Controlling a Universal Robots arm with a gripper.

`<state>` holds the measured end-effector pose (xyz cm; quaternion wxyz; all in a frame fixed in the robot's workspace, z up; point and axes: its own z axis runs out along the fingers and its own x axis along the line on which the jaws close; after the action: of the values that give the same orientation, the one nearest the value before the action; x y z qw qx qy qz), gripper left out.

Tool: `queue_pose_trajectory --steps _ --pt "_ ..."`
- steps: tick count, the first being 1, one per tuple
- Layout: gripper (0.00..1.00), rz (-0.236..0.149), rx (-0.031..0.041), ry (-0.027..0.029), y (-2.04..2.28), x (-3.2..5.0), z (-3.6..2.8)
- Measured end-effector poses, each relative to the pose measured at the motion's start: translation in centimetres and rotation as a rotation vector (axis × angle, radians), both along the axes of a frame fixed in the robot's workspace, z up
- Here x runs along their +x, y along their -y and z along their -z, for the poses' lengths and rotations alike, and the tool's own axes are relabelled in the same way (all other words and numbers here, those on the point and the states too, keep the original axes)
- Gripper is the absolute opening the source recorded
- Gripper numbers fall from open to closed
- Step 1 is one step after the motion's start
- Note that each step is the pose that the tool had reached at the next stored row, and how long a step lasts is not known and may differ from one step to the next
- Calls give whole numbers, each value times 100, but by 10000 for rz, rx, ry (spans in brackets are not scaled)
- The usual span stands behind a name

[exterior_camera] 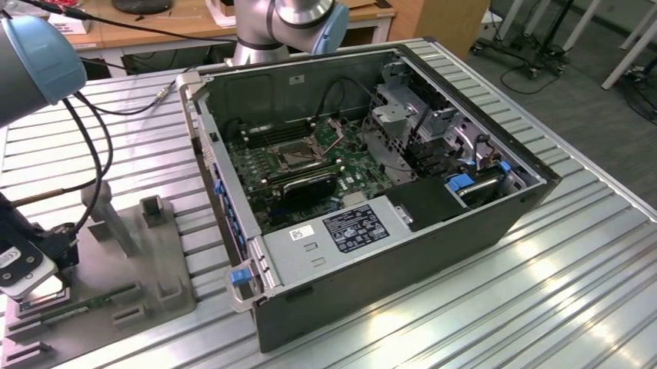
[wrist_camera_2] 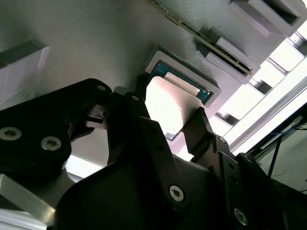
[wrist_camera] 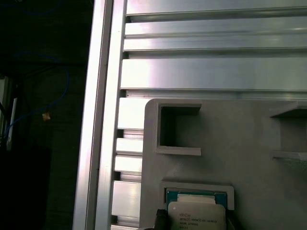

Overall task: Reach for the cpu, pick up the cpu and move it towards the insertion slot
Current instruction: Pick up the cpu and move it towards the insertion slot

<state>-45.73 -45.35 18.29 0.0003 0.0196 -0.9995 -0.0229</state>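
"How far along is it?"

"The reach looks done. The gripper (wrist_camera_2: 171, 106) straddles the cpu (wrist_camera_2: 165, 100), which lies in a pocket (wrist_camera_2: 213, 88) of the grey fixture (exterior_camera: 154, 261). Clamped or open, I cannot tell. Lifting and carrying remain: the insertion slot (exterior_camera: 295, 156), inside the computer case (exterior_camera: 411, 254), is well apart from the fixture."

"And how does it lie?"

"Flat, metal face up, edges square with the pocket. It has no long axis."

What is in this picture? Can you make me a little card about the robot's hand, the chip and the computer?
gripper: down at the cpu, on the exterior view's left
cpu: lying in a pocket of the grey holder, not lifted clear
insertion slot: inside the open computer case, well apart from the cpu
grey holder: on the metal table, beside the case
green circuit strip: on the same holder
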Motion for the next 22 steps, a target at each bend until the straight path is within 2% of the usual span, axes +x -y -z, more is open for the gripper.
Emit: queue_pose_trajectory --steps 22 --pt "55 0 -5 0 0 0 -37"
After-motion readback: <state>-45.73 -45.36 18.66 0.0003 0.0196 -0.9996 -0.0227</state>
